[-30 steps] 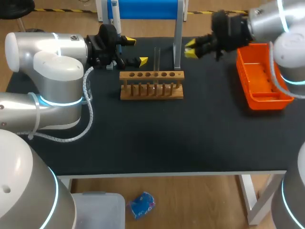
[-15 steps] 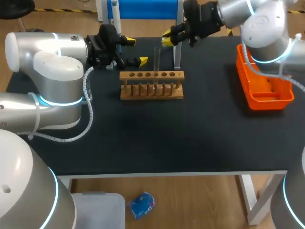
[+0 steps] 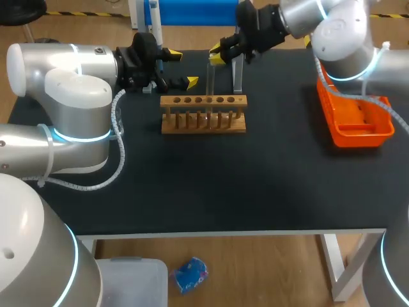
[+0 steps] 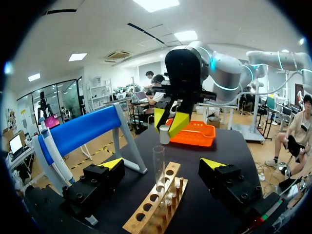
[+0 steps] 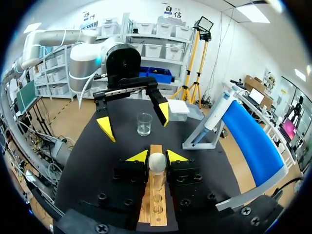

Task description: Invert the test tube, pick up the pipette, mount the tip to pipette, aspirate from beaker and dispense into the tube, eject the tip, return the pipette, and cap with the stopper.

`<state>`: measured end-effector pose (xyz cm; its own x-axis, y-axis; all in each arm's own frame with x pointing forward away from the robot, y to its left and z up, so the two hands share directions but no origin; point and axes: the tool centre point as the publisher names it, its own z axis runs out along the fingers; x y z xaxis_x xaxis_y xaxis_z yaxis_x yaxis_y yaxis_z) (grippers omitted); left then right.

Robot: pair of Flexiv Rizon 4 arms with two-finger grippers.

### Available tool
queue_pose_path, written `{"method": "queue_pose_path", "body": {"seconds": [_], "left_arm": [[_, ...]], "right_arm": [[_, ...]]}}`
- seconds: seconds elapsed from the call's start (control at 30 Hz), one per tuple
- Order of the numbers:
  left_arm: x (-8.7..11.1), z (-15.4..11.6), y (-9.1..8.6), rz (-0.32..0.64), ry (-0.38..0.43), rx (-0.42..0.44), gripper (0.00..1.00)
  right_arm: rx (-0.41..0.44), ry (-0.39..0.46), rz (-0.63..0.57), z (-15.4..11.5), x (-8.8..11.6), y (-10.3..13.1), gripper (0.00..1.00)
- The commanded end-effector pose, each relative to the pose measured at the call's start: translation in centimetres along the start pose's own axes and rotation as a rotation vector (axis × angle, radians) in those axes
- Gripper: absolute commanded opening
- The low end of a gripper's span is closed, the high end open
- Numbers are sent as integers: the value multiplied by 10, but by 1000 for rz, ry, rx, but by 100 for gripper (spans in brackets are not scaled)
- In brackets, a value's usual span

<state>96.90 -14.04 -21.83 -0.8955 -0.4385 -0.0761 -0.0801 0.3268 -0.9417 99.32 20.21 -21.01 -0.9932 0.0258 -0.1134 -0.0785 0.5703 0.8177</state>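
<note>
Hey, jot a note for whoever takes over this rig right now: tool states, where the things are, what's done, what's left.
Left tool: open, empty, beside the wooden rack.
Right tool: shut on the stopper, held just above the test tube, which stands upright in the rack.
Pipette hangs on the blue stand; beaker stands past the rack's end.
Done: tube upright, pipette returned. Left: seat the stopper in the tube, release.

Black table [image 3: 255,185], dull top. Near its far middle, a wooden test tube rack [image 3: 203,115]; just behind that, a blue-topped pipette stand [image 3: 238,70]. By the right edge, well apart, an orange tray [image 3: 354,109]. Past one rack end, a glass beaker [image 5: 144,124] and near it a white box [image 5: 178,108].
</note>
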Motion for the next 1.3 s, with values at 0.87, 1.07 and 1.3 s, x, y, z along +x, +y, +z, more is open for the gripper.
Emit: {"method": "queue_pose_path", "body": {"seconds": [0.87, 1.07, 1.3], "left_arm": [[0, 1, 1, 2, -2, 4, 100], [0, 1, 1, 2, -2, 4, 100], [0, 1, 1, 2, -2, 4, 100]], "right_arm": [[46, 12, 17, 12, -8, -15, 0], [52, 15, 21, 13, -7, -17, 0], [44, 11, 13, 11, -10, -10, 0]]}}
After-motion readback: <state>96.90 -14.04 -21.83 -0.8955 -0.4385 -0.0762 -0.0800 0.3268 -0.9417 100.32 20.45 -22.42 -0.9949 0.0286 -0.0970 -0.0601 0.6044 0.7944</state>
